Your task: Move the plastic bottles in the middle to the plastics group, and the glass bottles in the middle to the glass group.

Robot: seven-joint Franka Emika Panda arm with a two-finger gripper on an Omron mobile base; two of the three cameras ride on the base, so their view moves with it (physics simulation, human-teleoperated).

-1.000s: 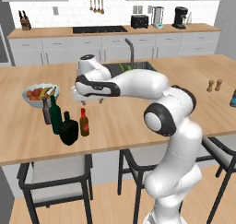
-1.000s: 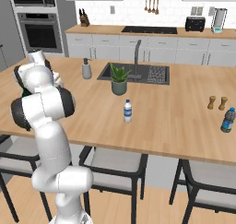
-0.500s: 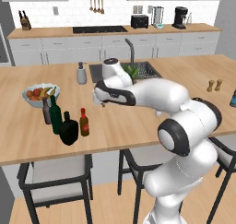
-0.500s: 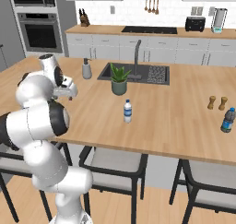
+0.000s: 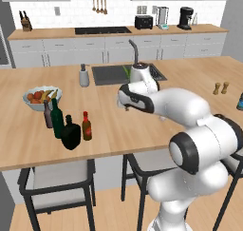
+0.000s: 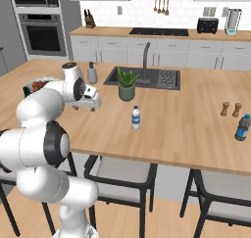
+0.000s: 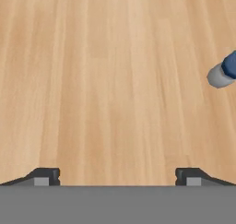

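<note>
worktop (image 6: 196, 129): wood island with a sink (image 6: 162, 79) and a potted plant (image 6: 126, 83)
arm (image 5: 180, 106): reaches across the worktop middle, claw (image 7: 117, 174) facing bare wood, above the surface
claw: jaws wide apart, nothing between them
glass group (image 5: 53, 117): tall green wine bottle (image 5: 57, 118) and slim grey-brown bottle (image 5: 47, 114), left part of the worktop just beside the fruit bowl (image 5: 40, 97)
glass bottles (image 5: 77, 129): squat blackish bottle (image 5: 70, 133) and small brown red-capped bottle (image 5: 86, 126), right next to the wine bottle
plastic bottle (image 6: 136, 118): clear, blue cap, upright mid-worktop in front of the plant
second plastic bottle (image 6: 241, 128): blue, far right edge, near the salt and pepper shakers (image 6: 231, 108)
soap dispenser (image 5: 84, 76): beside the sink
</note>
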